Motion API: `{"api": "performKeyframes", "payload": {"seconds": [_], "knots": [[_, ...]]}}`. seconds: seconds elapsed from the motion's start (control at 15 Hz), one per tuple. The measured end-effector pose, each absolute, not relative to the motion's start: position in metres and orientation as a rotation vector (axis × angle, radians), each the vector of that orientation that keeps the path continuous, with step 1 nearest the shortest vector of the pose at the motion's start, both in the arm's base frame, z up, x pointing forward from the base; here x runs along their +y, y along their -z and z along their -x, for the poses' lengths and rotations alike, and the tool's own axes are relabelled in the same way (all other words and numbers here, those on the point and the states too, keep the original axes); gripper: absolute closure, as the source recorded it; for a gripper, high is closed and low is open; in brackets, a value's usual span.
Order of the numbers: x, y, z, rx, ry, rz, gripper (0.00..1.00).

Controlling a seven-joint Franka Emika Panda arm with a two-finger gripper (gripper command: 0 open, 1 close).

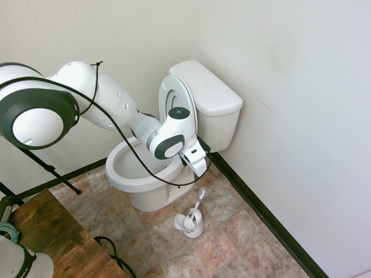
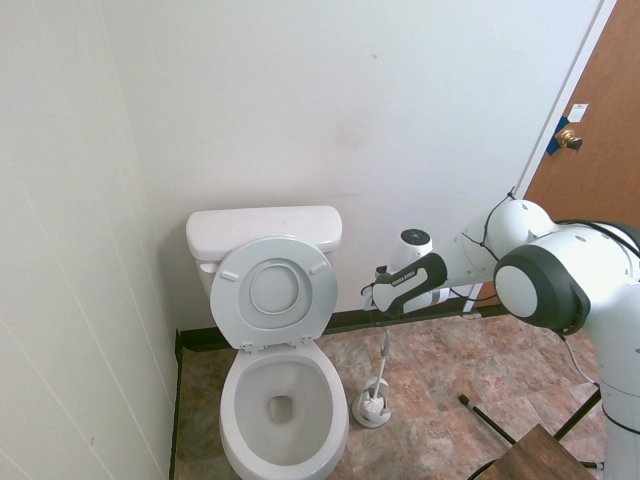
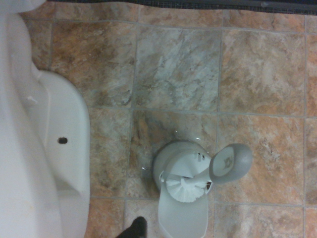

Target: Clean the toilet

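We see the toilet [image 2: 280,400] against the back wall near the corner, lid and seat up against the tank [image 2: 264,230], bowl open. The brush holder [image 1: 191,224] sits on the tiled floor [image 2: 450,350] just beside the bowl, with the slim white brush [image 2: 381,365] standing in it, handle tilted. Our gripper [image 1: 199,166] hangs pointing down above the brush, apart from it. Jaws stand wide, nothing between them. The wrist view looks straight down on the holder, bristle head [image 3: 185,189] and handle end visible, toilet base [image 3: 54,144] alongside.
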State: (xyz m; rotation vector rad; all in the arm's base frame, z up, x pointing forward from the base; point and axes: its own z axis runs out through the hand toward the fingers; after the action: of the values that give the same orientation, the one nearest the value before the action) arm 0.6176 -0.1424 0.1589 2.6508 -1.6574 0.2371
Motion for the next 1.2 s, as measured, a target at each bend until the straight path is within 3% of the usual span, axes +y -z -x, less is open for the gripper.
{"api": "performKeyframes", "payload": {"seconds": [1.0,1.07,1.2], "knots": [[-0.199,-0.007,-0.662,-1.639,0.106,-2.616,0.00],[-0.200,-0.003,-0.664,-1.634,0.118,-2.619,1.00],[-0.201,0.001,-0.667,-1.625,0.137,-2.628,1.00]]}}
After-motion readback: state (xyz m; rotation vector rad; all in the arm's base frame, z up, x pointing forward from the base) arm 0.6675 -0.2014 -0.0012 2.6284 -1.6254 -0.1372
